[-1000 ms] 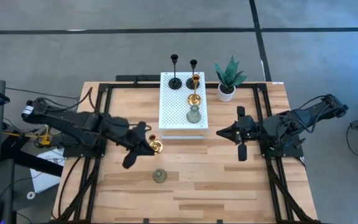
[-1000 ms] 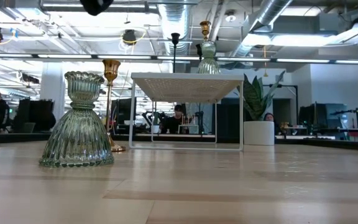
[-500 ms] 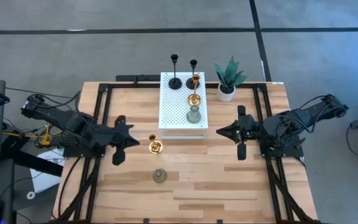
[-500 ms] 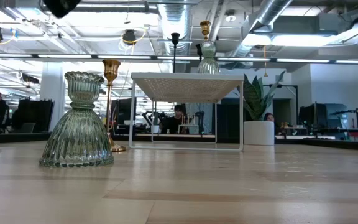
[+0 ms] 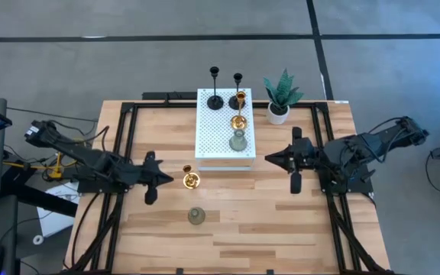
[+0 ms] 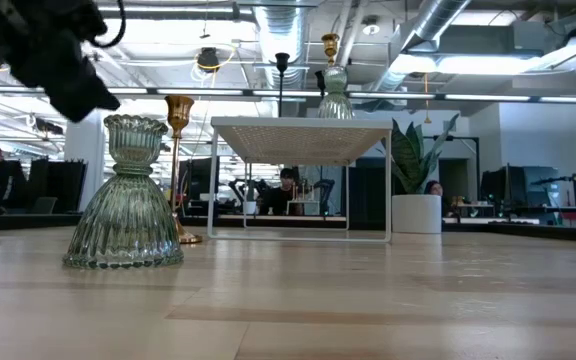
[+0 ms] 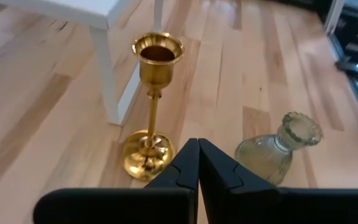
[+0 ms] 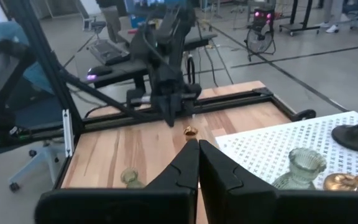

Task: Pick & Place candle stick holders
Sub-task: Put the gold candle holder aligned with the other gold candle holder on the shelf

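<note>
Butcher-block wood desk (image 5: 281, 221). Near: ribbed pale green glass holder (image 5: 196, 216), squat, scalloped rim, standing alone. Behind it: polished gold holder (image 5: 191, 179), slim stem, round base, just right of left hand (image 5: 171, 178), fingers pressed together, empty. Right hand (image 5: 270, 161) w/ fingers likewise together, empty, right of white perforated riser (image 5: 212, 137). On riser, near to far: green glass holder, 1 gold, 2 slim black (image 5: 215, 101).

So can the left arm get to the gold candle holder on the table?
Probably yes. The left pincer sits shut right beside the gold candle holder, with only bare table between them. It would have to open first.
</note>
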`<action>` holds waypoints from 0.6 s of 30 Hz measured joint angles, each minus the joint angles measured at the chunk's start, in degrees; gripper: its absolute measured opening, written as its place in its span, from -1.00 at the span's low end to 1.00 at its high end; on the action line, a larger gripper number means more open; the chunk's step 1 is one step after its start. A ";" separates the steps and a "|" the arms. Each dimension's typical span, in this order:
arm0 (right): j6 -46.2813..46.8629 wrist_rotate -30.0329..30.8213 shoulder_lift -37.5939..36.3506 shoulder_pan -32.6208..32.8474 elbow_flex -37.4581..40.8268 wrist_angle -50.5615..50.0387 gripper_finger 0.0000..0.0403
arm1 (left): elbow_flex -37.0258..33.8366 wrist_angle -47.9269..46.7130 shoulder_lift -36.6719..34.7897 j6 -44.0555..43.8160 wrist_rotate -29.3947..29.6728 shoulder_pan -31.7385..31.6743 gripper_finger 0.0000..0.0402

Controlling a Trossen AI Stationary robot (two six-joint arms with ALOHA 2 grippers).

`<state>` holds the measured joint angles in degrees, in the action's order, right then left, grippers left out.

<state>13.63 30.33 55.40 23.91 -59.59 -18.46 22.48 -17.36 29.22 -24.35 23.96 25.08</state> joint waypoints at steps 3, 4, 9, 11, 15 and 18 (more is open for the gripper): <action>0.00 0.00 0.00 -1.15 0.00 1.44 -1.00 | -5.38 5.09 -3.20 1.10 0.01 -0.02 -0.98; 0.00 0.00 0.00 -1.55 0.00 1.58 -1.00 | -7.02 6.43 -4.23 1.40 0.04 -0.02 -0.98; 0.00 -0.04 0.00 -3.57 0.00 1.51 -1.00 | -15.57 16.72 -8.28 3.04 3.42 -0.09 -0.97; 0.00 -0.07 0.00 -4.15 0.00 1.51 -1.00 | -18.82 23.43 -8.87 3.08 5.28 -0.09 -0.98; 0.00 -0.20 0.00 -5.06 0.00 1.49 -1.00 | -22.16 30.89 -8.75 3.06 6.70 -0.12 -0.97; 0.00 -0.22 0.00 -5.49 0.00 1.49 -1.00 | -22.16 31.13 -7.69 4.47 8.36 -0.14 -0.95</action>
<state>13.63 30.11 55.40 18.42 -59.59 -16.97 0.32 13.77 21.53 -19.88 32.32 24.94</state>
